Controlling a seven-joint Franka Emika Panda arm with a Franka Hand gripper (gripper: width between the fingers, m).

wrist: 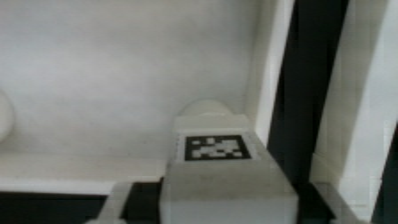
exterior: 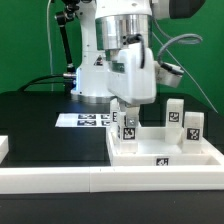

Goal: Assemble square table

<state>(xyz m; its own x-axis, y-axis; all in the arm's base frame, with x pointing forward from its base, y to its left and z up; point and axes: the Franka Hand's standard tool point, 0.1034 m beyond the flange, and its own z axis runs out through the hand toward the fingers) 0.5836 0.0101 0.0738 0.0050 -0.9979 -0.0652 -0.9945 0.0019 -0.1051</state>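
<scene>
The square table's white slab with its raised rim lies at the exterior view's right. My gripper is shut on a white blocky leg and holds it upright over the slab's left part. I cannot tell whether the leg touches the slab. Two more legs stand at the slab's right. In the wrist view the held leg with its tag sits between my gripper's jaws, over the slab's flat face and beside its rim.
A long white border bar runs along the front of the black table. The marker board lies left of the slab, in front of the arm's base. Another white piece stands just left of the gripper. A white block sits at the left edge.
</scene>
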